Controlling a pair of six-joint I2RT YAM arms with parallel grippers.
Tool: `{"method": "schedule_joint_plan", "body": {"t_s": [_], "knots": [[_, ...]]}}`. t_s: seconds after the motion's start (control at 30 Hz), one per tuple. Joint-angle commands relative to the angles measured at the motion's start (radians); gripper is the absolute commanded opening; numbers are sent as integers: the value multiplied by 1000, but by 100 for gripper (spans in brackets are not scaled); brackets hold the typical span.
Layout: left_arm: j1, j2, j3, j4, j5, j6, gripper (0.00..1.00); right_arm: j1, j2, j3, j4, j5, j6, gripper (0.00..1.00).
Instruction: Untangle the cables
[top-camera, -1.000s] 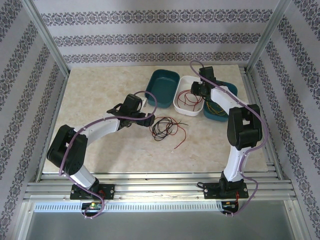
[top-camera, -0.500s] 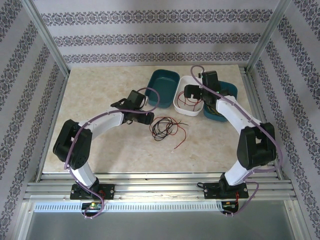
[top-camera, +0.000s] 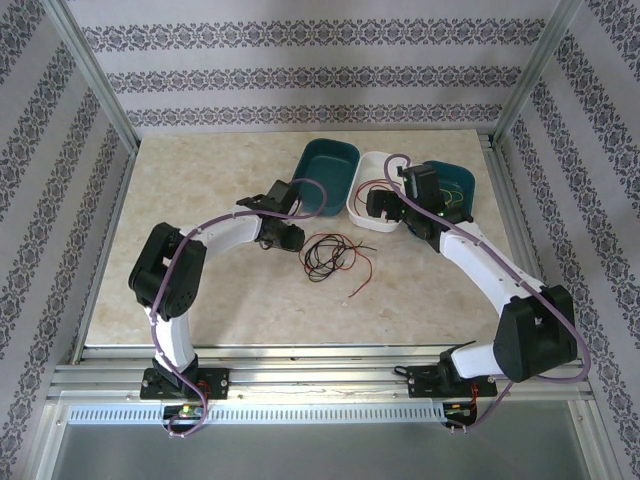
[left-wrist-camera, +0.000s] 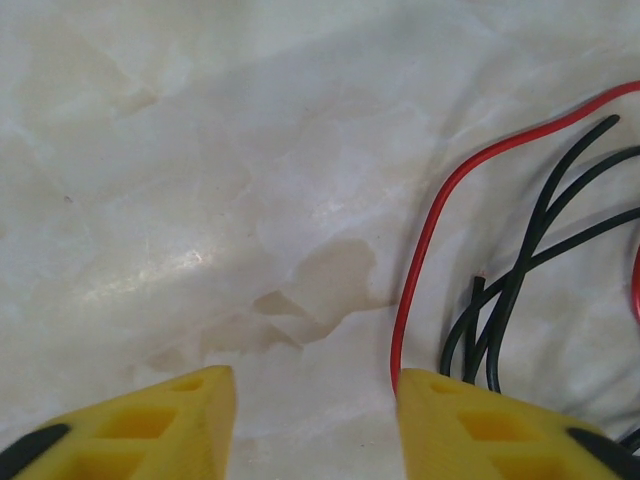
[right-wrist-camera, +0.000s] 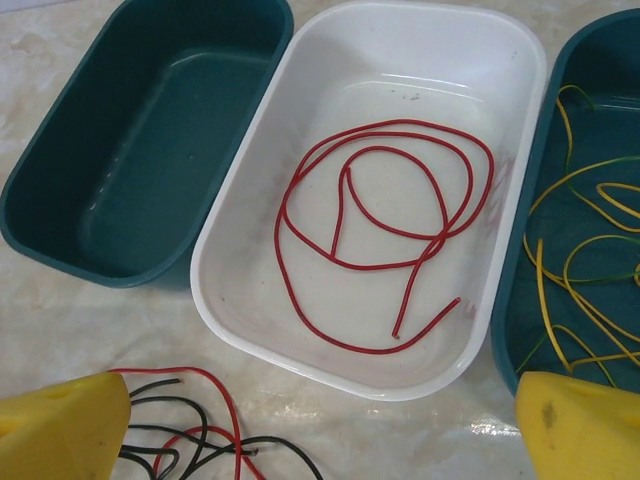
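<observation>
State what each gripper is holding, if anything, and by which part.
Nothing: the left gripper and the right gripper both stand open, jaws empty.

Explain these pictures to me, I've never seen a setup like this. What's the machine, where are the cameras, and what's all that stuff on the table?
These are two robot arms bolted at the near edge of a marble-look table. The wide picture looks down from above and behind them, with the left arm and the right arm. The other two pictures come from small cameras on the wrists, so the yellow shapes at the bottom are each arm's own fingers. The left fingers are apart over bare table, beside a loose tangle of red and black cables, with nothing between them. The right fingers are wide apart and hold nothing. They look down on three tubs: an empty teal tub, a white tub with one red cable, and a second teal tub with yellow cables.
</observation>
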Motion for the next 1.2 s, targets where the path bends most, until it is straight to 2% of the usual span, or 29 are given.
{"method": "schedule_joint_plan", "body": {"t_s": [0.0, 0.1, 0.5, 0.93, 1.17], "knots": [[-10, 33, 30, -25, 15, -60, 42, 13, -30, -31, 27, 60, 47, 98], [-19, 56, 48, -37, -13, -76, 39, 13, -44, -48, 38, 86, 64, 98], [-42, 117, 98, -58, -2, -79, 34, 14, -70, -76, 47, 116, 68, 98], [-53, 135, 87, -83, 1, -74, 33, 14, -69, -74, 55, 116, 68, 98], [-56, 113, 67, -73, 40, -77, 36, 14, -70, -70, 56, 114, 69, 98]]}}
